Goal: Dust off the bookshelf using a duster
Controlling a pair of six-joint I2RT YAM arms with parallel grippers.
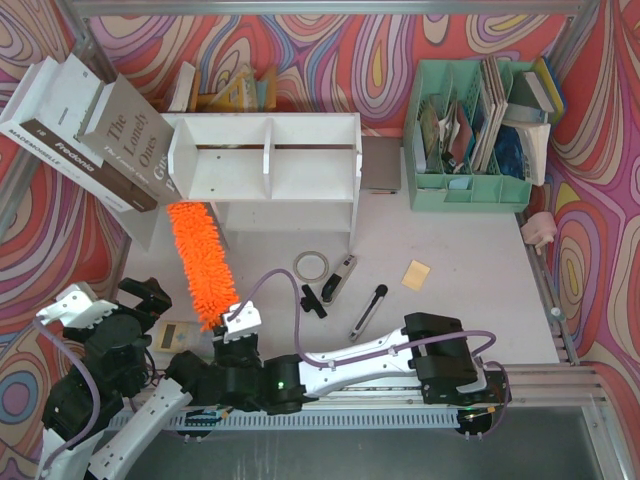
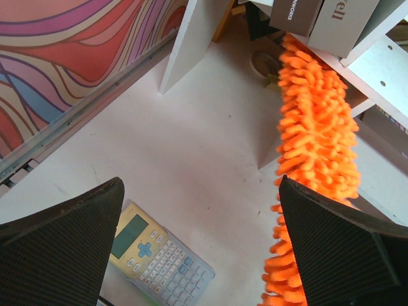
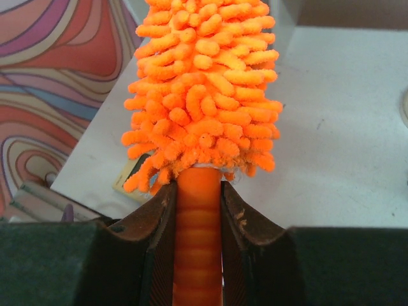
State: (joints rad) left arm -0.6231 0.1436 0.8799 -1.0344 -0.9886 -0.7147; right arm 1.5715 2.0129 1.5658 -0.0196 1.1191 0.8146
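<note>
Near the front-left corner of the desk, my right gripper (image 3: 199,197) is clenched on the ribbed orange handle (image 3: 199,248) of the duster (image 1: 200,262), both fingers pressed flat against it just below the fluffy head. From that grip the duster runs away from me toward the back of the desk, leaning slightly left. Its far tip reaches the left end of the bookshelf (image 1: 310,172), under the big books (image 1: 125,140) that lean against that side. I cannot tell whether the fibres actually press on the white panel.

My left gripper (image 2: 201,185) hangs released, jaws wide apart with nothing between them, just left of the duster. Below it a calculator (image 2: 159,255) lies flat on the desk. Further right, a tape ring (image 1: 311,265) sits before the shelf, and a mint-green organizer (image 1: 470,190) stands at the back-right corner.
</note>
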